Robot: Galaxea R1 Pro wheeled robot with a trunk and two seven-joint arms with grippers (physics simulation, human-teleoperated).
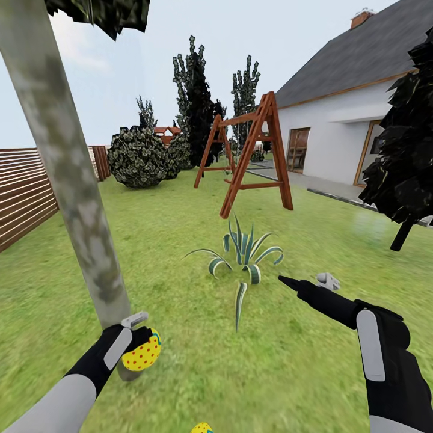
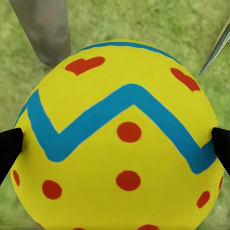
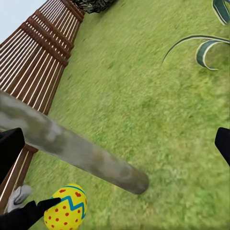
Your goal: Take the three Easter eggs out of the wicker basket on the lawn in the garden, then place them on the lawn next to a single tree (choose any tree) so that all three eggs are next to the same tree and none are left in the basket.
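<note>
Far to the left runs a brown slat fence [image 1: 24, 192]. Next comes the tree [image 1: 72, 198], its pale trunk going down into the lawn [image 1: 180, 361]. Right by the foot of the trunk, the left gripper [image 1: 137, 337] has its fingers clamped on an Easter egg [image 1: 142, 352]. I think it holds the egg low and close to the trunk because that is where the egg should be put down. From the left wrist view the egg [image 2: 117, 139] seems to point its narrower end up and away, so its long axis runs along the fingers, though that is hard to be sure of. A second egg [image 1: 202, 428] peeks in low on the grass, near the same tree. In the middle grows a striped spiky plant [image 1: 243, 252]. To the right, the right gripper [image 1: 304, 281] hangs above the grass with its fingers apart, holding nothing, perhaps just waiting.
</note>
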